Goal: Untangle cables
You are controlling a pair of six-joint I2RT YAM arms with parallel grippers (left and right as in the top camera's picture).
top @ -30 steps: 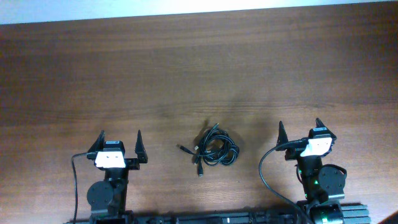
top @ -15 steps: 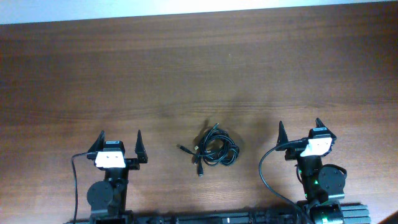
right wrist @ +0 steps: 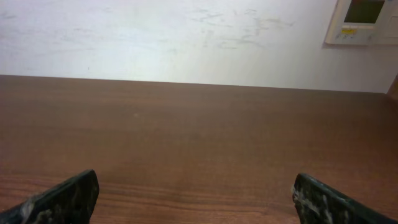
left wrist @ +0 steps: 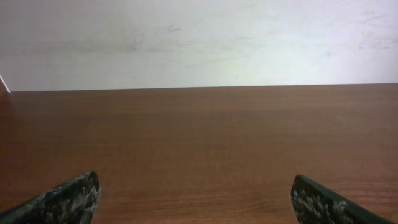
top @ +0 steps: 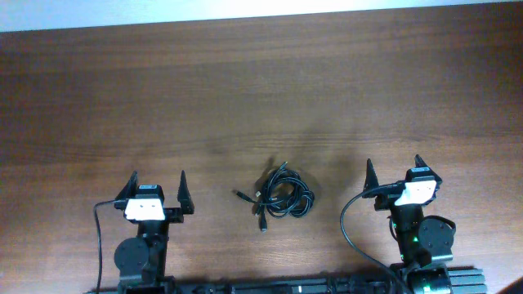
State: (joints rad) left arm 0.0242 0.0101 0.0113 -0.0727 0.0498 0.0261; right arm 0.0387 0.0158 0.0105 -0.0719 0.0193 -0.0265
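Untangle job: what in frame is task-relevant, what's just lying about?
Job:
- cables, bundled between the arms
- left gripper, open
- right gripper, open

Not the job:
- table
- wall control panel

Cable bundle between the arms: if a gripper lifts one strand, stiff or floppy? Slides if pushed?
Probably floppy: the cables are thin cords in loose overlapping loops, so a lifted strand would likely sag and drag the rest along. Likely light; a push would probably slide the clump across the smooth table rather than roll it.
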